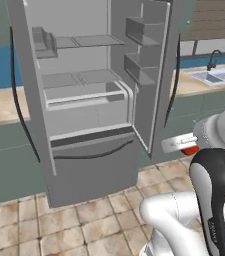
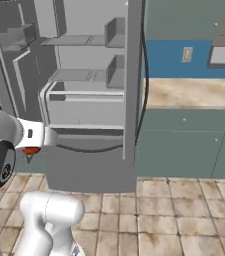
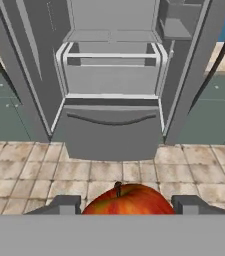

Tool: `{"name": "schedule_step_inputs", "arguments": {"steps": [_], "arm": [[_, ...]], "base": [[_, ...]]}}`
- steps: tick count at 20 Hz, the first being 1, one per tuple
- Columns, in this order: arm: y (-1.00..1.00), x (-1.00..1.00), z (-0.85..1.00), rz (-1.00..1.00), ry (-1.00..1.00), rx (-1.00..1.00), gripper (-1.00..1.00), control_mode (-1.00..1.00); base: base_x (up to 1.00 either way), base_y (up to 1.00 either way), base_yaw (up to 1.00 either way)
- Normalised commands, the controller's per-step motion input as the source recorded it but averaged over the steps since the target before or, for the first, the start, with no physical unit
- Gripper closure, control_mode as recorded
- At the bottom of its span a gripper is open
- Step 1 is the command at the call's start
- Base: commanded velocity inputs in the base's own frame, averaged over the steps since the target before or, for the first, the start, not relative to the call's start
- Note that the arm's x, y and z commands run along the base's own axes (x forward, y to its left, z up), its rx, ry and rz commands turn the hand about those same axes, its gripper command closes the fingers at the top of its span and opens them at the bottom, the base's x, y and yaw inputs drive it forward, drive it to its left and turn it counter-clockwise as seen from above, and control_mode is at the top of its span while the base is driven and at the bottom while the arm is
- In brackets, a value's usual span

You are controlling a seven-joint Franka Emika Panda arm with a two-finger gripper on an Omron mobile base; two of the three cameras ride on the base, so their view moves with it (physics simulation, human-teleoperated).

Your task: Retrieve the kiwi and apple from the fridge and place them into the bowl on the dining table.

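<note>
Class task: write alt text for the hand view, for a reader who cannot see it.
A red-orange apple sits between the two dark fingers at the bottom of the view. Beyond it, across a tiled floor, stands the grey fridge with both doors open and its shelves bare.

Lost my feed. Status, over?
Tool shut on apple, clear of the fridge. Fridge doors open. Nothing blocking ahead.

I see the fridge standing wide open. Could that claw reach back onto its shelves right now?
Probably not. The claw is closed on the apple, so it has no free grip. The fridge stands open with nothing blocking its shelves, but back across a stretch of floor.
</note>
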Motion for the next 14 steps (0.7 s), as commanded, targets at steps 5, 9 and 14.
{"name": "schedule_step_inputs", "arguments": {"steps": [5,9,14], "arm": [[0.0,0.0,0.0,0.0,0.0,0.0,1.0,1.0],[0.0,0.0,0.0,0.0,0.0,0.0,1.0,1.0],[0.0,0.0,0.0,0.0,0.0,0.0,1.0,1.0]], "base": [[-1.0,-0.35,0.0],[-1.0,-0.39,0.0],[-1.0,-0.42,0.0]]}}
